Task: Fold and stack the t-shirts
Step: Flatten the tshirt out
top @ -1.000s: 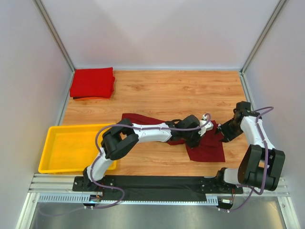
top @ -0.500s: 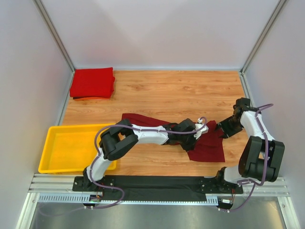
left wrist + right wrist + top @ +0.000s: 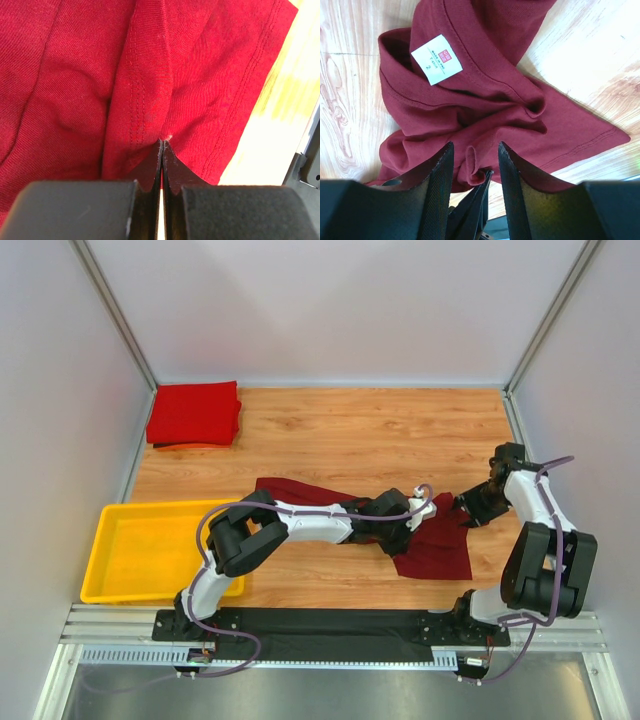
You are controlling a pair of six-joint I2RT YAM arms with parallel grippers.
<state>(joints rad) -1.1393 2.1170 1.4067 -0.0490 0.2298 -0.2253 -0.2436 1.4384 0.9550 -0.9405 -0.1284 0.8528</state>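
1. The maroon t-shirt (image 3: 435, 550) lies crumpled on the table (image 3: 380, 430), right of centre; the bright red t-shirt (image 3: 193, 412) sits folded in the far left corner
2. The left gripper (image 3: 161, 150) pinches a stitched fold of the maroon t-shirt, fingers pressed together; the right gripper (image 3: 475, 145) has its fingers spread either side of bunched cloth near the size label (image 3: 434, 59), not closed on it
3. The step looks like spreading the shirt flat: the right gripper should take a single layer, then both pull apart low and evenly to avoid twisting
4. The yellow tray (image 3: 160, 505), near left, shows no shirt inside
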